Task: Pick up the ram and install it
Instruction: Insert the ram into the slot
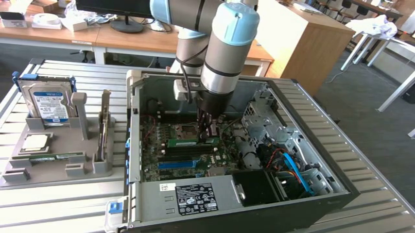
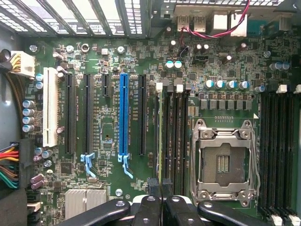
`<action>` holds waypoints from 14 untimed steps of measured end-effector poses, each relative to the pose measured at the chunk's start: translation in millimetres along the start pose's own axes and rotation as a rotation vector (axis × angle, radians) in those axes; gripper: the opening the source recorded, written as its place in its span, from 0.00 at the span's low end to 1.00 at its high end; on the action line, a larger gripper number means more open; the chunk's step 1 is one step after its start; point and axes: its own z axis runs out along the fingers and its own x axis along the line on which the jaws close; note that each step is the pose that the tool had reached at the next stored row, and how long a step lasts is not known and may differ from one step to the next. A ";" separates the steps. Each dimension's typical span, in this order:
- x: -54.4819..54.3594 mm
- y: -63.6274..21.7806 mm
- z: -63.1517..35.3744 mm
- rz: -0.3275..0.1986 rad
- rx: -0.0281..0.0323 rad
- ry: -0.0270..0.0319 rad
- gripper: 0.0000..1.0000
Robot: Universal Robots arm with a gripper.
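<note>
The ram (image 1: 190, 142), a long green stick, stands on edge in a memory slot of the motherboard (image 1: 170, 167) inside the open computer case. From the wrist view the ram (image 2: 162, 136) appears as a thin edge running along its slot. My gripper (image 1: 209, 132) has reached down into the case and sits over the ram's end toward the exterior view's right. Its black fingertips (image 2: 151, 187) are pressed together at that end of the stick, so my gripper (image 2: 160, 187) is shut. I cannot tell whether the tips pinch the stick or only rest on it.
The empty processor socket (image 2: 222, 162) lies beside the memory slots, with a blue card slot (image 2: 123, 117) further off. At the exterior view's left, a grey holder (image 1: 55, 170) carries a hard drive (image 1: 48, 104), a square processor chip (image 1: 36, 141) and another green stick (image 1: 48, 158). Case walls (image 1: 324, 160) enclose the board.
</note>
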 end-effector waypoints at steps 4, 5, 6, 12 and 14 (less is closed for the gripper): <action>0.1 0.2 0.8 0.000 0.0014 -0.0001 0.12; 0.0 0.3 1.4 0.000 0.0026 -0.0001 0.12; 0.1 0.3 2.1 0.000 0.0039 0.0000 0.12; 0.1 0.6 6.6 0.000 0.0101 0.0000 0.12; 0.2 0.7 6.8 0.000 0.0101 0.0003 0.12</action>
